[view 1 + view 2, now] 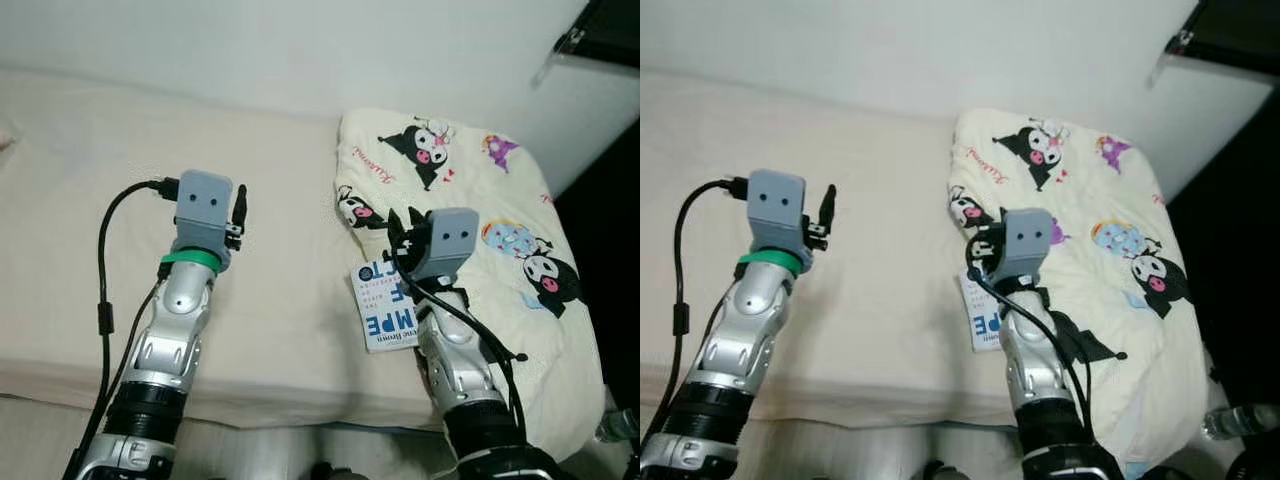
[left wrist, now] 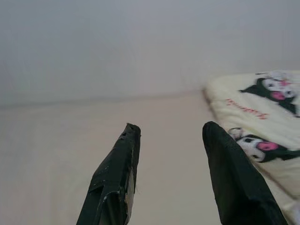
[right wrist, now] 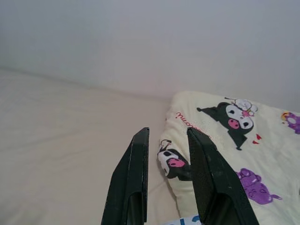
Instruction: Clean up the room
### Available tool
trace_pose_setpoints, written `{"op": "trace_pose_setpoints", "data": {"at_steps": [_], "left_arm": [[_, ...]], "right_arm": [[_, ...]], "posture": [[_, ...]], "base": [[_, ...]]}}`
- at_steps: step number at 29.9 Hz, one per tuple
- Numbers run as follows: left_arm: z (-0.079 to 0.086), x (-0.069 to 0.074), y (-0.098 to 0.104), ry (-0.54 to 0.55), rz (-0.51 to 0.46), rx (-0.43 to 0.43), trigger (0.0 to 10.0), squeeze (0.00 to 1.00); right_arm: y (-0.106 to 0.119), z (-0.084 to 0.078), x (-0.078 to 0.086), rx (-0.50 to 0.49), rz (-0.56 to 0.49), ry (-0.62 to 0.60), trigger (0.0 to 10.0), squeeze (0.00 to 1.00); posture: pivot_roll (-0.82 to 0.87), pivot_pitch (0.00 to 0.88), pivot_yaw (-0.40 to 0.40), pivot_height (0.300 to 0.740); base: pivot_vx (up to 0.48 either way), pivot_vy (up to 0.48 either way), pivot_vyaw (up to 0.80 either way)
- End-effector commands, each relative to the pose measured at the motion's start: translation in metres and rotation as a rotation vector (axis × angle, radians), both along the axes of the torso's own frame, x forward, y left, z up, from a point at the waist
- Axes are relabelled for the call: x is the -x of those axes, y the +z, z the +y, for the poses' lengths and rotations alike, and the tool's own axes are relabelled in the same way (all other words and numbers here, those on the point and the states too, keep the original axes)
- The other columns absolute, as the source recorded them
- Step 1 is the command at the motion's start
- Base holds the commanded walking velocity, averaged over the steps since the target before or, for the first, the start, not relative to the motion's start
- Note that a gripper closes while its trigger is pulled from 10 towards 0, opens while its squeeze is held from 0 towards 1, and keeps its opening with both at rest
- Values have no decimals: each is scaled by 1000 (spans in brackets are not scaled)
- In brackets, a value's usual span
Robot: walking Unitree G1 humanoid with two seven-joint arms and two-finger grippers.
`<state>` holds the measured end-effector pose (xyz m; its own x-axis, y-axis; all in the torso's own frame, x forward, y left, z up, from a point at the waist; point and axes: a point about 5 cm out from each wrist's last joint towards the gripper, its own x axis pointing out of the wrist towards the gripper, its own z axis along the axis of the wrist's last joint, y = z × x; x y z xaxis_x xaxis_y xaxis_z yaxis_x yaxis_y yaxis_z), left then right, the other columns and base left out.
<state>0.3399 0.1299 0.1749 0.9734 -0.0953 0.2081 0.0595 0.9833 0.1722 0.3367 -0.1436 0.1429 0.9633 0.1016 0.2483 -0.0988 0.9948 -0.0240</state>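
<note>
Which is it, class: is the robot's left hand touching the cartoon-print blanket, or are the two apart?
Apart. In the left eye view, the left hand sits over bare cream mattress, with a wide strip of mattress between it and the cartoon-print blanket.

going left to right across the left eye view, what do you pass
black cable → left gripper over the beige bed → white booklet with blue letters → right gripper → cartoon-print pillow
</note>
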Motion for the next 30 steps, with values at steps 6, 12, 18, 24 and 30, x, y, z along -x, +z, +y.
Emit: {"op": "trace_pose_setpoints", "data": {"at_steps": [6, 12, 18, 24, 30], "left_arm": [[-7, 2, -7, -26, 27, -2, 10000, 0], [-8, 3, -9, -38, 37, -6, 10000, 0], [-10, 4, -11, -52, 44, -11, 10000, 0], [-13, 5, -13, -67, 52, -13, 10000, 0], [-14, 6, -13, -79, 58, -18, 10000, 0]], "right_arm": [[-7, -9, 2, -8, 29, -66, 10000, 0], [-9, -12, 1, -23, 41, -108, 10000, 0], [-9, -14, 2, -27, 38, -120, 10000, 0], [-11, -17, 4, -30, 42, -128, 10000, 0], [-15, -21, 7, -34, 53, -148, 10000, 0]], "posture": [[-47, 58, -29, 740], [-49, 63, -25, 725], [-51, 69, -20, 700], [-61, 78, -14, 685], [-63, 88, -3, 665]], "base": [[0, 0, 0], [0, 0, 0], [0, 0, 0], [0, 0, 0], [0, 0, 0]]}}
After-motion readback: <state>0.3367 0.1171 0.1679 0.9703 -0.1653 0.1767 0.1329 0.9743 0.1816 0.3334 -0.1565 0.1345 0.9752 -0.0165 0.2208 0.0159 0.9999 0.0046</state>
